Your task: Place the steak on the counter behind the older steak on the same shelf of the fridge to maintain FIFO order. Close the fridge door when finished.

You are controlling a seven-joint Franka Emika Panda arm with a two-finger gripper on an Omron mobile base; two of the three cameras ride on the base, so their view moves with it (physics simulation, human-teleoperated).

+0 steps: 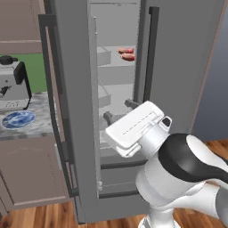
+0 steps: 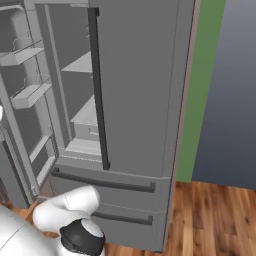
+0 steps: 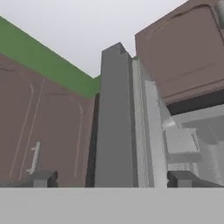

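Inside the fridge (image 1: 80,111), left door ajar, both steaks lie together on one upper shelf (image 1: 116,66): the steak (image 1: 125,50) just behind the older steak (image 1: 128,57), near touching. Tool (image 1: 119,111) spread wide, empty, fingers (image 3: 41,178) short of the open door's edge (image 3: 113,122).

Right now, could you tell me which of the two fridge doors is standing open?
The left door, beside the counter, stands open, showing two steaks on a shelf. The right door is shut.

Grey fridge (image 1: 80,111), two reddish steaks (image 1: 126,54), blue-patterned plate (image 1: 18,119), marbled counter (image 1: 40,127)
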